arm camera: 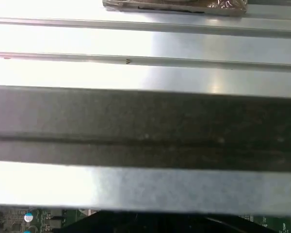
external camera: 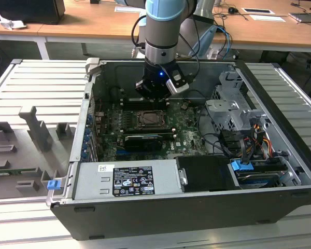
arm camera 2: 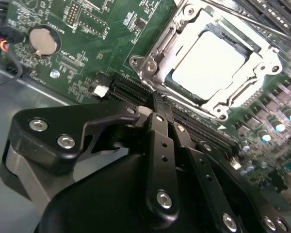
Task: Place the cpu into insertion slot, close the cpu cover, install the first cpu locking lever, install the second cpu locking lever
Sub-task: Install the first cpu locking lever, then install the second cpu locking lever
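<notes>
Case: open computer case (external camera: pixel 280 124) on the table (external camera: pixel 20 88); motherboard (external camera: pixel 184 132) inside.
Socket: cpu (arm camera 2: pixel 211 63) seated in insertion slot (arm camera 2: pixel 262 85), cpu cover (arm camera 2: pixel 157 51) down around it.
Hand (arm camera 2: pixel 166 114): fingers together, narrow, holding nothing; cpu near, at 1 o'clock, apart.

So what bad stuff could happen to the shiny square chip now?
The cpu already sits in the insertion slot with the cpu cover down around it. The gripper hangs close beside it, so it might bump the cover. It could also scrape the long black slot just under its fingers.
</notes>
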Motion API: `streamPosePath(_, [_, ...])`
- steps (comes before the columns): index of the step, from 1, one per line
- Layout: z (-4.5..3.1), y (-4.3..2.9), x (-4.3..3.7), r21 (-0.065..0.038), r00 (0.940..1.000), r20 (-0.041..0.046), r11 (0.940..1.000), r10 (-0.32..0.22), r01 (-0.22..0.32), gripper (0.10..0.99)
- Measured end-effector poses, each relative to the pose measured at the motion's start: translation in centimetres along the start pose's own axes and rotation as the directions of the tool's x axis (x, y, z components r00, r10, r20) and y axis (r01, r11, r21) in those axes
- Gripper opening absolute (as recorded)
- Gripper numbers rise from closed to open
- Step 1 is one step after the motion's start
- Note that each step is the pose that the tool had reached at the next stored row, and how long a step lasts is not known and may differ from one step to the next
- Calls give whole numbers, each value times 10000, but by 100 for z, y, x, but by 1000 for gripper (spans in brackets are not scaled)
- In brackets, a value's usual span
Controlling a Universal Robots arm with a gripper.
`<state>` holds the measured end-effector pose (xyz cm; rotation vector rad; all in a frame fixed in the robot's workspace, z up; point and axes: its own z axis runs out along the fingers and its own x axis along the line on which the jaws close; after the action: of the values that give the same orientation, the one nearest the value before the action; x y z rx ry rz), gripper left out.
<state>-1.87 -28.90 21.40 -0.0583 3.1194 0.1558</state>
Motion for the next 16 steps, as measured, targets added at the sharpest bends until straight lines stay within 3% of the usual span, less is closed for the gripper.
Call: streamPosePath(16, [-9,-87,3,1,10000,-1,10000,0,0,106])
